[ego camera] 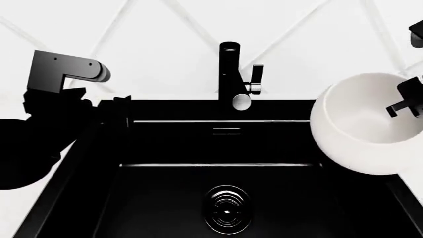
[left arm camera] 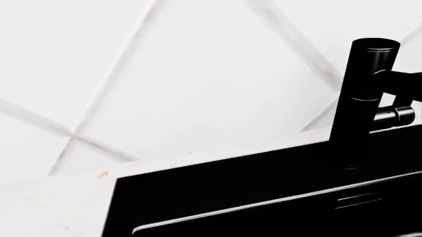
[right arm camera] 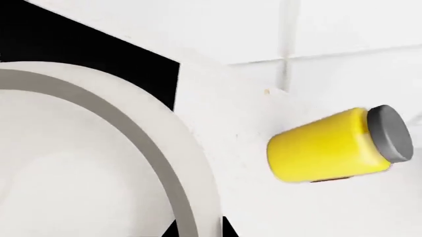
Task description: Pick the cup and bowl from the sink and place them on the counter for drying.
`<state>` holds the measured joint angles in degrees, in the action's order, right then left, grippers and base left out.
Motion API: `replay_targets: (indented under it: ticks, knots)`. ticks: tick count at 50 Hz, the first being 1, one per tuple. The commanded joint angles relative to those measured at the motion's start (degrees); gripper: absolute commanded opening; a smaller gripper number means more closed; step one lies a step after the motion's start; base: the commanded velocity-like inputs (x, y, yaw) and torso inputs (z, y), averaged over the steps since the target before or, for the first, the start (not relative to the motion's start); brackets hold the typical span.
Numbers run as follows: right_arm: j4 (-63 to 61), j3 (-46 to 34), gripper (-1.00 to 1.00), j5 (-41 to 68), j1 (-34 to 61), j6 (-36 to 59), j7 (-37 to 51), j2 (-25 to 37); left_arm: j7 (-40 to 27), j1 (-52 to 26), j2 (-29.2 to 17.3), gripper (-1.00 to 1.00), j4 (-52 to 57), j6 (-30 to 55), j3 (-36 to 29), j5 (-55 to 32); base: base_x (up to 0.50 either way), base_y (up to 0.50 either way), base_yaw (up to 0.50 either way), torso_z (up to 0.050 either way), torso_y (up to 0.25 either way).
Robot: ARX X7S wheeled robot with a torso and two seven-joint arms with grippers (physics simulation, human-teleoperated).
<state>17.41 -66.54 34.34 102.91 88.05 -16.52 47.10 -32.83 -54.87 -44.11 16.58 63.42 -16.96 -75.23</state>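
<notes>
White diamond-tiled walls back the black sink (ego camera: 225, 198) as the right gripper (ego camera: 406, 101), clamped on the rim, holds the bowl (ego camera: 360, 124) at frame right, apparently bound for the tabletop (right arm camera: 264, 207); left gripper's state unclear.

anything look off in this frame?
The bowl is tilted, mouth sideways, at the sink's right edge, with the right gripper at its rim. A yellow cup is visible on the counter. No spills or damage.
</notes>
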Motion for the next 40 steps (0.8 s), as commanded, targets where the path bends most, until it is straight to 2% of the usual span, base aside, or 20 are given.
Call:
replay_targets:
  ticks: [1, 3, 17, 19, 33, 40]
  knots:
    - [4.78, -1.92, -1.0, -2.26, 3.41, 0.19, 1.81, 2.26, 0.43, 0.43, 0.12, 1.0, 0.02, -0.79, -0.17, 0.38, 0.0, 0.0, 0.0, 0.0, 0.0]
    - [4.85, -6.18, -1.0, -5.02, 3.63, 0.15, 3.04, 3.17, 1.14, 0.91, 0.63, 1.0, -0.46, -1.2, -1.28, 1.79, 0.0, 0.0, 0.0, 0.0, 0.0]
    - [4.1, -6.15, -1.0, -0.97, 0.82, 1.28, 5.98, 7.92, -0.38, 0.79, 0.82, 1.0, 0.02, -1.2, -1.07, 1.24, 0.0, 0.0, 0.0, 0.0, 0.0]
    - [3.58, -6.51, -1.0, 0.06, 0.6, 1.57, 6.61, 9.31, 0.5, 1.36, -0.71, 1.0, 0.39, -1.26, -0.32, 0.65, 0.0, 0.0, 0.0, 0.0, 0.0]
    - [3.05, -16.64, -1.0, 10.48, 5.09, 1.73, 13.55, 16.28, -0.02, 1.26, -0.14, 1.0, -0.11, -1.46, -0.94, 1.15, 0.0, 0.0, 0.0, 0.0, 0.0]
    - [7.37, -17.14, -1.0, 11.38, 5.2, 0.33, 17.75, 16.6, -0.31, 1.3, -0.55, 1.0, 0.24, -1.26, -0.69, 0.47, 0.0, 0.0, 0.0, 0.0, 0.0]
